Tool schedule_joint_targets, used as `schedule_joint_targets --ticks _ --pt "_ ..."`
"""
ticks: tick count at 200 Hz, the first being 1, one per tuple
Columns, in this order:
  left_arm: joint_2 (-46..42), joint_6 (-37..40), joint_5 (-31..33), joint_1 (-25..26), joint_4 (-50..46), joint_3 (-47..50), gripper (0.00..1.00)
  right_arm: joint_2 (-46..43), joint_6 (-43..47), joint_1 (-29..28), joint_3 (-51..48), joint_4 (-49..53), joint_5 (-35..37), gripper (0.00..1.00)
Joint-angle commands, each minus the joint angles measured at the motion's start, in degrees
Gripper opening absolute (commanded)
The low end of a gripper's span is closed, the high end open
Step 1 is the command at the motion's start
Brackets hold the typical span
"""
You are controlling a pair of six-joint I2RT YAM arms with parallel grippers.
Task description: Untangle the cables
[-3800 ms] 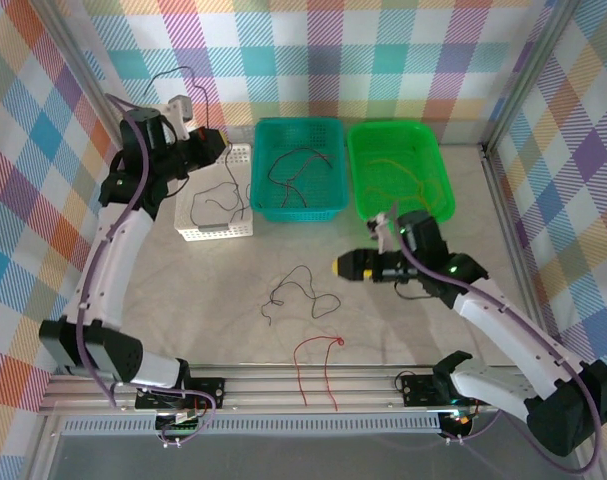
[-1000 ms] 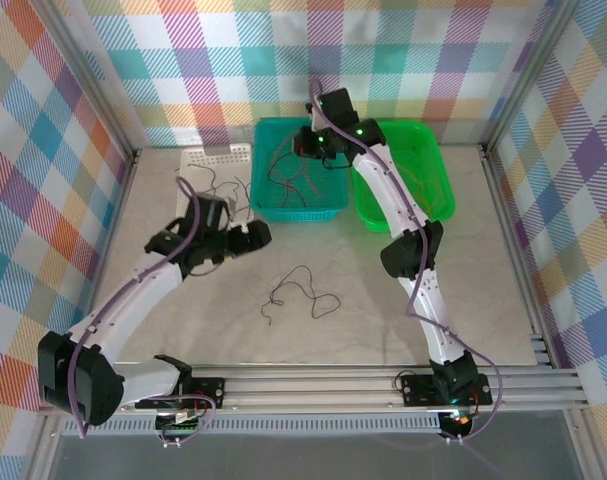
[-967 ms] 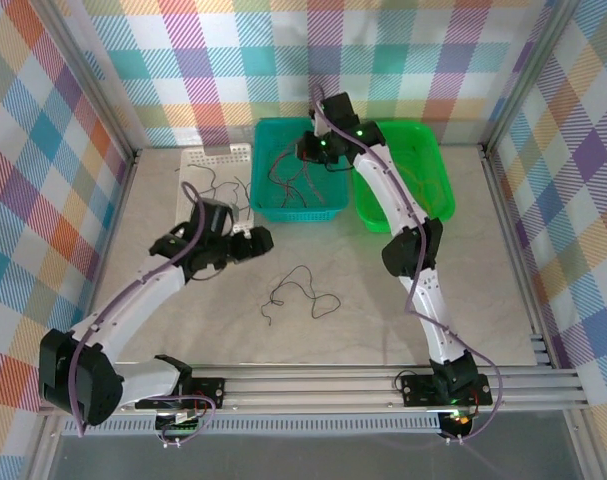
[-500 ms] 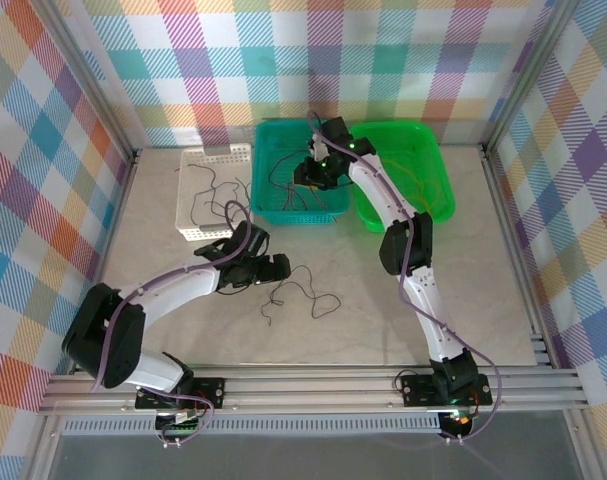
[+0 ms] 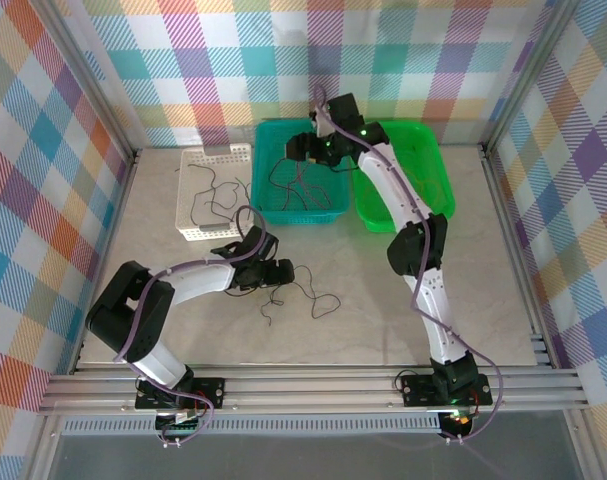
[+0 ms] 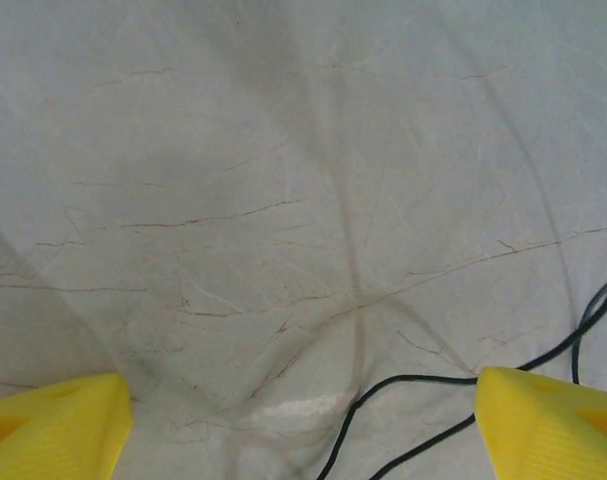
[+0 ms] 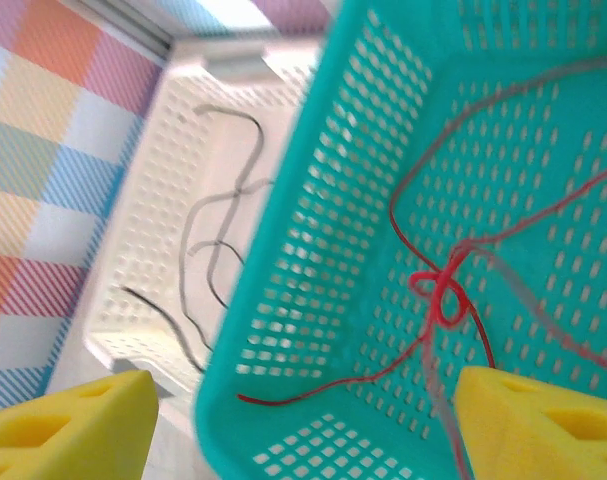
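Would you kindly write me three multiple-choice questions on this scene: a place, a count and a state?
1. Where does the red cable lie? A. on the table B. in the teal basket C. in the left gripper
2. How many baskets stand on the table? A. two B. three C. four
3. How is the left gripper? A. open B. shut on a cable C. shut on nothing
Answers: 1 B, it lies on the teal mesh; 2 B, a white basket, the teal one and a green basket; 3 A, its yellow fingertips stand wide apart.
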State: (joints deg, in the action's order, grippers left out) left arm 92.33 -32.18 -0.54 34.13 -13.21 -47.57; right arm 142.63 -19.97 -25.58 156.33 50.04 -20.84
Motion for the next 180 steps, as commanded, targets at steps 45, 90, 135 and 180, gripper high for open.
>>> schedule_joint_targets --ticks 45,90,135,180 --pt "8.98 0.74 -3.61 2.17 6.65 -2.36 0.57 -8.42 4.42 -0.08 -2.61 0.90 3.37 0.80" --pt "8.69 0.64 -6.75 2.17 10.66 -0.82 0.50 -17.21 6.06 -0.17 -10.49 0.85 2.74 0.80" --pt "0.17 0.16 -9.46 3.57 16.00 1.47 0.83 -32.81 8.88 -0.28 -33.26 -10.40 6.99 0.82" --pt "4.60 5.04 -8.38 4.41 9.30 -5.26 0.85 -40.95 9.24 -0.34 -43.68 -12.66 6.66 0.82"
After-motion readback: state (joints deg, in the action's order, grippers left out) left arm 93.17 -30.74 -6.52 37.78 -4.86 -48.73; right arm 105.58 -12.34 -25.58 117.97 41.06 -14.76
